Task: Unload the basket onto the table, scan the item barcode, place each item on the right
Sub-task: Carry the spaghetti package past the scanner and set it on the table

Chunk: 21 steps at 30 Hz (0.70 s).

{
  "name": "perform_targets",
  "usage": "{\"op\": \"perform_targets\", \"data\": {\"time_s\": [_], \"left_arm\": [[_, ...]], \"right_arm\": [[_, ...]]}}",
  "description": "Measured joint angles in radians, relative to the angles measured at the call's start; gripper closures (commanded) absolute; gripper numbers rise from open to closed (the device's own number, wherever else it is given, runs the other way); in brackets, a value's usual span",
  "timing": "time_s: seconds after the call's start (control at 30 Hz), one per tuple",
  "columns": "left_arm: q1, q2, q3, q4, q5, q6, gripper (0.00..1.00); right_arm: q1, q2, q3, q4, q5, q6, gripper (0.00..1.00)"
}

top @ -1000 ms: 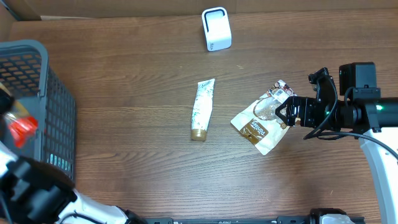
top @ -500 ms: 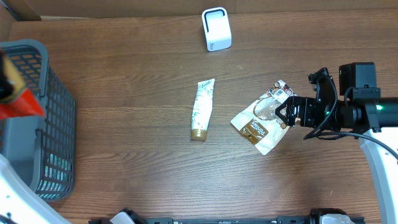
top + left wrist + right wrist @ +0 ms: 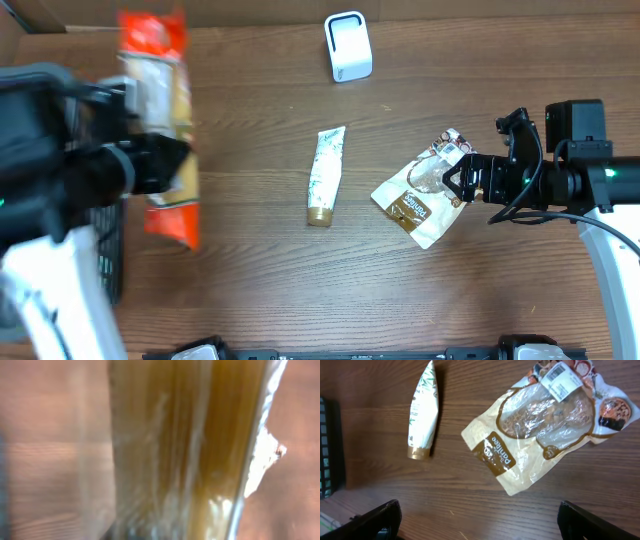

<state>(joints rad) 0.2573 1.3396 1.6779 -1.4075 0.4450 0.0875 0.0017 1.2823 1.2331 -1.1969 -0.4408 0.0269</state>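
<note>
Overhead view: pasta pack (image 3: 160,120), long, clear film with orange-red ends, raised well off the table (image 3: 250,290) at its left side, lengthwise roughly front to back, blurred. Filling the left wrist view as pale strands behind glossy film (image 3: 190,450); barcode not to be found in either view.

Left gripper (image 3: 160,162): fingers close together, clamped on the pack about mid-length.

Scanner (image 3: 347,47): white, upright, at the far edge near the centre, well apart from the pack, to its right.

Risks, as judged:
- Slipping or swinging of the pack, owing to a narrow grip on slick film and a long overhang on both sides.
- No read at the scanner, owing to the barcode face being unknown and possibly turned away from the window.
- Knocking the scanner over with a leading end, owing to the pack's length.

Surroundings:
- Tube (image 3: 326,176), white and green with gold cap, flat at centre, nearer than the scanner; below the likely line to it, no real obstacle.
- Snack pouch (image 3: 420,195), flat, right of the tube.
- Right gripper (image 3: 455,185), fingers wide apart, holding nothing, by the pouch's right edge; well apart from the pack.
- Basket (image 3: 110,260), dark mesh, far left, partly hidden under the left arm.
</note>
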Motion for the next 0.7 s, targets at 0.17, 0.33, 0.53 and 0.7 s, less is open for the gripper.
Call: {"op": "perform_targets", "data": {"time_s": [0.17, 0.33, 0.53, 0.7], "left_arm": [[-0.060, 0.053, -0.348, 0.265, -0.016, -0.094, 0.96], [-0.146, 0.053, -0.603, 0.568, -0.059, -0.218, 0.96], [-0.294, 0.055, -0.814, 0.897, -0.129, -0.352, 0.96], [-0.410, 0.120, -0.859, 0.987, -0.198, -0.422, 0.93]], "right_arm": [[0.000, 0.000, 0.000, -0.002, 0.000, 0.000, 0.00], [0.000, 0.001, 0.000, -0.004, 0.000, 0.000, 0.00], [0.000, 0.001, 0.001, -0.003, 0.000, 0.000, 0.00], [0.000, 0.001, 0.001, -0.004, 0.000, 0.000, 0.00]]}}
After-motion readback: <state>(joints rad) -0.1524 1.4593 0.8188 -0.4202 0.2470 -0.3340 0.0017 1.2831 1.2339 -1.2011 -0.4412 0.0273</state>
